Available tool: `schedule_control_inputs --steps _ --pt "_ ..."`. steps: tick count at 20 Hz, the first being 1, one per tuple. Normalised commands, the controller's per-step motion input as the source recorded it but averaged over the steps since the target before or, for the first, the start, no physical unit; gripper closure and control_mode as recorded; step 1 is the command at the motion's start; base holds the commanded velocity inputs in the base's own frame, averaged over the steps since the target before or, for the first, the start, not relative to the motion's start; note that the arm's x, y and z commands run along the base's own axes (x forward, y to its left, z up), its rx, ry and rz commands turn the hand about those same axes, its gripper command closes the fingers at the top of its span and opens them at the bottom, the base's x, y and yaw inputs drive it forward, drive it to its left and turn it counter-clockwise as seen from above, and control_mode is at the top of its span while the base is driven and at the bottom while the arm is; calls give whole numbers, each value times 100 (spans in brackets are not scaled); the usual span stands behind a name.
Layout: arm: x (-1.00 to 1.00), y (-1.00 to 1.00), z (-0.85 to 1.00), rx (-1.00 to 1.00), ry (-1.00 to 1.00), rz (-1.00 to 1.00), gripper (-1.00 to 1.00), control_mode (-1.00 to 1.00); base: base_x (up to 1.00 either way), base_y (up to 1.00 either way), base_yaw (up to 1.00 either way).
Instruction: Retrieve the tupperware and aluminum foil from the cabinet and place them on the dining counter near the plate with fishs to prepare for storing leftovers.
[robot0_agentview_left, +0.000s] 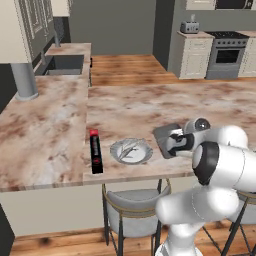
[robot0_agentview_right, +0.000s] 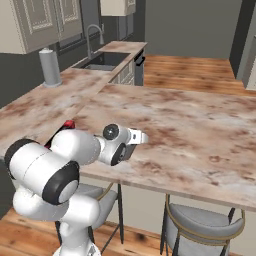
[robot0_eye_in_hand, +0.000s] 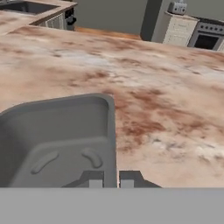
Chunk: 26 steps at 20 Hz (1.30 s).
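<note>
Pincer (robot0_eye_in_hand: 111, 180): you see its two dark tips closed on the right wall of the tupperware (robot0_eye_in_hand: 57, 140), one tip inside the rim, one outside.

Tupperware: dark grey tub, upright, resting on the dining worktop (robot0_agentview_left: 150, 100) near its front edge, just right of the plate in the left base view.

Plate with fishs (robot0_agentview_left: 131, 150): round, pale grey, between the foil box and the tub, apart from both.

Aluminum foil (robot0_agentview_left: 95, 151): long black box with a red far end, lying flat left of the plate, pointing away from the front edge.

Stools (robot0_agentview_left: 131, 205): grey seats, tucked under the worktop edge.

Beyond, for your bearings: sink (robot0_agentview_right: 102, 60) with faucet on the side worktop, paper towel roll (robot0_agentview_right: 50, 67) upright nearby, stove (robot0_agentview_left: 227, 52) and toaster (robot0_agentview_left: 189, 26) at the far wall.
</note>
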Motion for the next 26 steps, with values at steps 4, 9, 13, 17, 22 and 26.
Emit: schedule_control_inputs --steps 4,9,13,17,22,26 --pt "41 -21 -35 3 0 0 100 -100 0 0 0" --pt "44 -27 -35 5 0 0 100 -100 0 0 0" --pt "45 -38 -33 7 0 0 100 -100 0 0 0" --pt "35 -49 -31 8 0 0 100 -100 0 0 0" --pt "10 -52 -24 6 -1 0 -100 -100 0 0 0" --pt "0 -54 -9 4 -2 4 -100 -100 0 0 0"
